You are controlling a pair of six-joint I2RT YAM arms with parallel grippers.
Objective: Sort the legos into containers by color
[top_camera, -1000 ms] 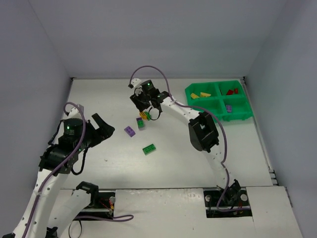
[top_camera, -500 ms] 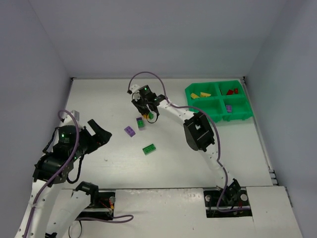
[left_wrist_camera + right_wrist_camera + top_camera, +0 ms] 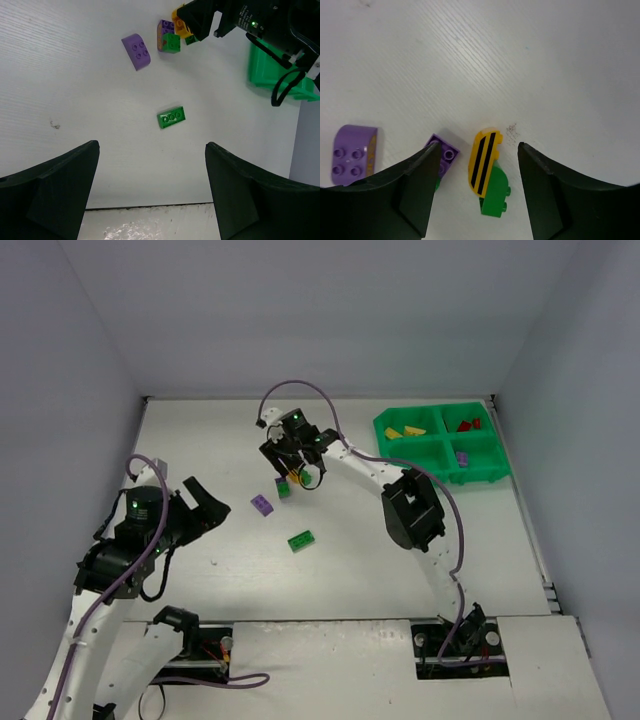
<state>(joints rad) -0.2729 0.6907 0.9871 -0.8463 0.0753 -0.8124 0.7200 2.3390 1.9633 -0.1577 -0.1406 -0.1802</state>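
- White table point(image 3: 400, 580), pale walls; the green tray point(image 3: 485, 477) lies well off to the right gripper's point(image 3: 292, 466) right. Yellow bricks point(image 3: 408, 430), red bricks point(image 3: 466, 424) and a purple piece point(image 3: 462, 457) each have a compartment; the fourth looks bare.
- Right gripper: fingers spread either side of a yellow striped brick point(image 3: 484, 160), not pinching it. A green curved brick point(image 3: 495, 197) and a purple brick point(image 3: 442, 152) sit just beside.
- Left gripper point(image 3: 151, 145): spread, holding nothing; a green flat brick point(image 3: 172, 117) and a purple curved brick point(image 3: 136, 51) lie ahead of it.
- Judgement: partly done, at least five loose, no green sorted.
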